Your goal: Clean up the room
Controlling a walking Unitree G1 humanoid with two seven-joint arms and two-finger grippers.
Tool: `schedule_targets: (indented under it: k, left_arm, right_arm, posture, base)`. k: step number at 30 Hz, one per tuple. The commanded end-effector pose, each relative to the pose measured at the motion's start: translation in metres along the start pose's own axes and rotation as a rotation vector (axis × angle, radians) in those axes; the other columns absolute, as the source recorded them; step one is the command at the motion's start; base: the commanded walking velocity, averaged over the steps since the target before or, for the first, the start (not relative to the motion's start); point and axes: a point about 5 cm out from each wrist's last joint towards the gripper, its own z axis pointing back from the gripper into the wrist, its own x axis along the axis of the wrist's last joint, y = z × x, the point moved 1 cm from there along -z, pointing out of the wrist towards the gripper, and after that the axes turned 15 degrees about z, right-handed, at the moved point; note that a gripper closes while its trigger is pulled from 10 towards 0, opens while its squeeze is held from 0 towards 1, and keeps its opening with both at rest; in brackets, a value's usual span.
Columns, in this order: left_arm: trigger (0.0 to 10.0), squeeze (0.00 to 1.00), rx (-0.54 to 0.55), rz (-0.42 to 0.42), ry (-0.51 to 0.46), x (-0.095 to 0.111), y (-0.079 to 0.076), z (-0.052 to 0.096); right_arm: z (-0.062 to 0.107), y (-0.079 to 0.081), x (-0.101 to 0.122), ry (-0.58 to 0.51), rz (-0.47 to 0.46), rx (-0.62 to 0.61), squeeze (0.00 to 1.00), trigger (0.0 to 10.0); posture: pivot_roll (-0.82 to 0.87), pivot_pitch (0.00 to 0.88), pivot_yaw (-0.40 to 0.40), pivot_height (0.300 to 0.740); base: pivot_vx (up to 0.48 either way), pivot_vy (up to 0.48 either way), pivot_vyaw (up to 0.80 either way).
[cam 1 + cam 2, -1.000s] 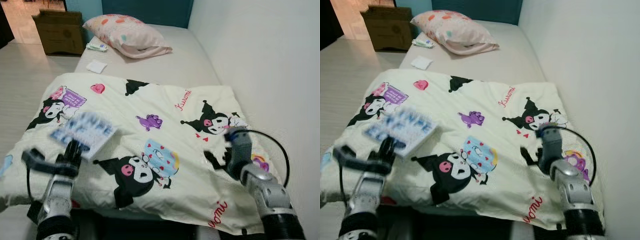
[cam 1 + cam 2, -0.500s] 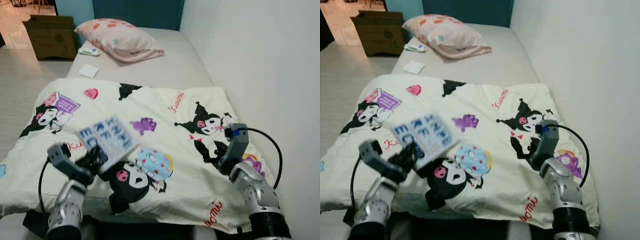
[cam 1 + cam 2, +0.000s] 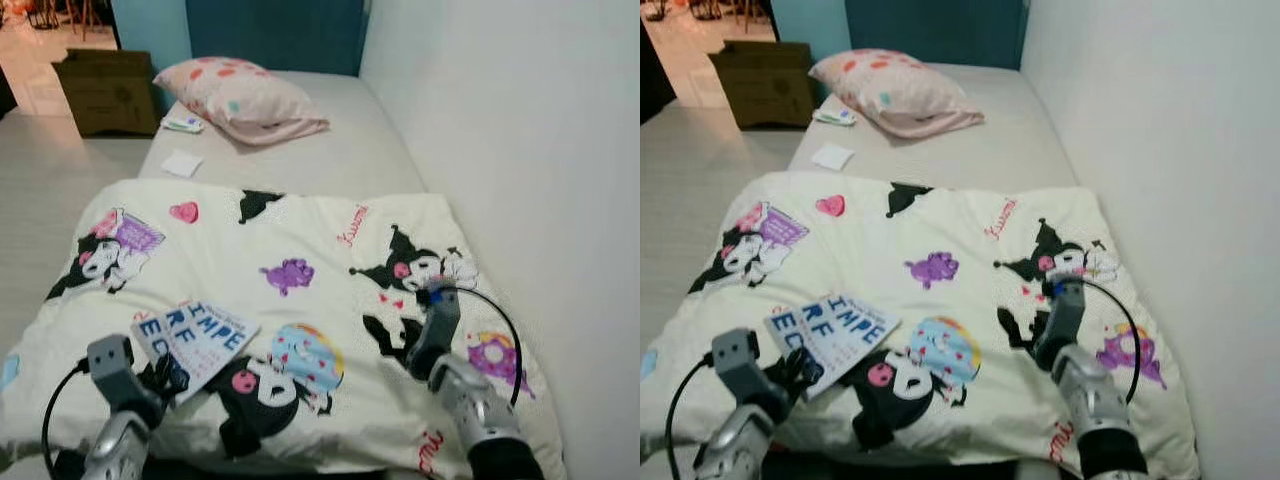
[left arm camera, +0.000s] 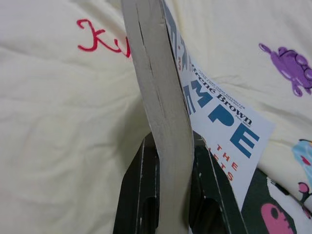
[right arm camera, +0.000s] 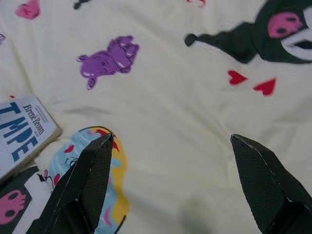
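Note:
A white paperback book (image 3: pixel 197 338) with large blue letters on its cover sits low over the near left part of a cream cartoon-print blanket (image 3: pixel 300 230). I cannot tell whether it touches the blanket. My left gripper (image 3: pixel 166 377) is shut on the book's near edge. In the left wrist view the book's page edge (image 4: pixel 161 97) stands clamped between the black fingers (image 4: pixel 141 195). My right gripper (image 5: pixel 170 139) is open over the blanket's near right part, with nothing between its fingers (image 5: pixel 92 180). The right arm's wrist (image 3: pixel 440 305) is low over the bed.
The bed runs away from me along a white wall (image 3: pixel 520 150) on the right. A pink spotted pillow (image 3: pixel 240 95), a small white sheet (image 3: pixel 183 163) and a small packet (image 3: pixel 182 124) lie at its head. A cardboard box (image 3: pixel 105 90) stands on the pale floor (image 3: pixel 50 190) to the left.
My left arm has come down and the book with it, from raised above the blanket to low over it. The right gripper has dropped a little. The camera has shifted.

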Motion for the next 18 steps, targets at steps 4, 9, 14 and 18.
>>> schedule_targets:
  k: [4, 9, 14, 18]
  left_arm:
    - [0.0, 0.00, 0.113, -0.030, 0.083, -0.018, 0.028, 0.014]
    - [0.0, 0.00, 0.139, -0.046, 0.075, -0.017, 0.034, 0.016]
    - [0.0, 0.00, 0.015, 0.028, -0.130, 0.027, 0.009, -0.003]
    - [0.0, 0.00, -0.138, 0.082, -0.222, 0.053, -0.019, -0.013]
  right_arm:
    - [0.000, 0.000, -0.008, 0.020, 0.016, -0.013, 0.00, 10.0]
    - [-0.002, -0.001, -0.009, 0.020, 0.017, -0.019, 0.00, 10.0]
    - [-0.002, -0.005, -0.012, 0.021, 0.019, -0.030, 0.00, 10.0]
    - [-0.002, -0.006, -0.014, 0.026, 0.019, -0.033, 0.00, 10.0]
  posture:
    - [0.10, 0.000, -0.073, 0.603]
    - [0.10, 0.000, -0.073, 0.618]
    - [0.10, 0.003, -0.080, 0.637]
    - [0.11, 0.006, -0.082, 0.647]
  base:
    - [0.000, 0.000, 0.00]
    - [0.000, 0.000, 0.00]
    - [0.000, 0.000, 0.00]
    - [0.000, 0.000, 0.00]
